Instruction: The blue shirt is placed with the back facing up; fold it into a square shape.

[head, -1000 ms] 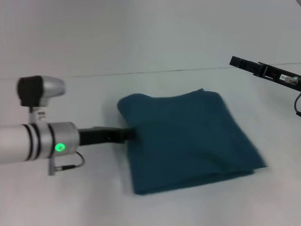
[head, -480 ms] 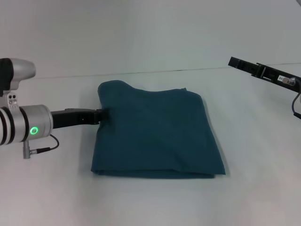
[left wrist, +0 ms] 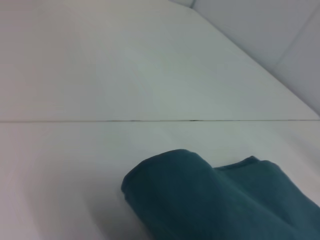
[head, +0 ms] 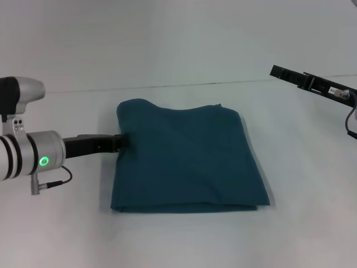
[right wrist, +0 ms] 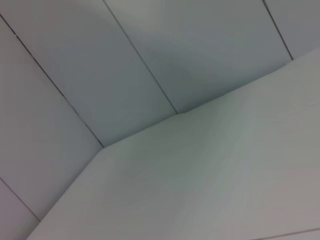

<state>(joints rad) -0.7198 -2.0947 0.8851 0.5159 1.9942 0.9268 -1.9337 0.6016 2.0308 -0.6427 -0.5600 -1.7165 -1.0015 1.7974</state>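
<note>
The left tool point(head: 119, 140) met the left edge of the dark teal-blue, soft-fabric shirt point(head: 187, 162); it was clamped on the fabric. Within the last second the shirt had slid leftward and settled mid-counter point(head: 312, 184) as a near-square folded stack, so folding looked nearly done. The right tool point(head: 279, 71) hung above the counter's far right edge, its opening unreadable.

The shirt point(head: 187, 159) is dark teal-blue, soft and matte, folded into a rough square of several layers lying flat on the white table point(head: 184, 240). Its top face is plain. The left gripper point(head: 120, 140) touches its left edge near the far corner, where the fabric point(left wrist: 200, 195) bulges in a rounded fold. The near edge shows stacked layers.
</note>
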